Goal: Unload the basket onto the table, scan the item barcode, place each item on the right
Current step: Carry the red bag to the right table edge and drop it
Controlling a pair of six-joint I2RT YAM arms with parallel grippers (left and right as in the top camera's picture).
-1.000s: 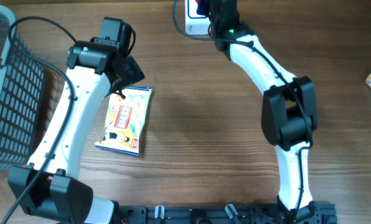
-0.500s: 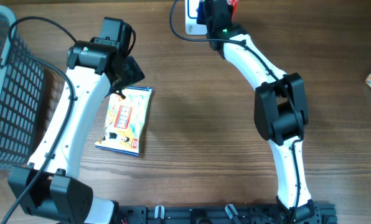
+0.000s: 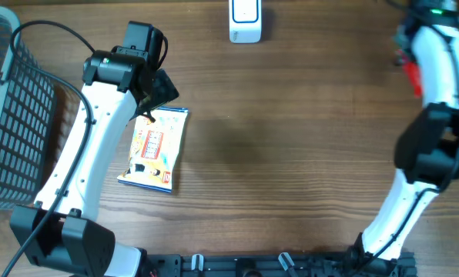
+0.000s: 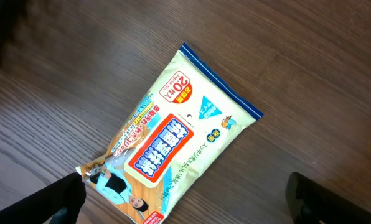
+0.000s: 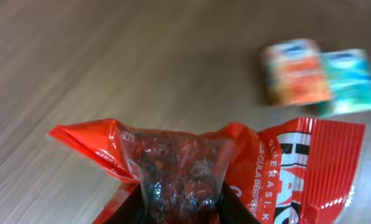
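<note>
At the table's far right, the right gripper (image 5: 180,210) is clamped on the middle of a red snack sachet (image 5: 192,162), well apart from the white scanner (image 3: 245,21) at top centre. Left gripper (image 3: 160,88) hangs fingers spread above a yellow wipes packet (image 4: 173,137), touching nothing. Only the right wrist view shows two blurred small packets (image 5: 313,74) beyond the sachet; only overhead shows the scanner
</note>
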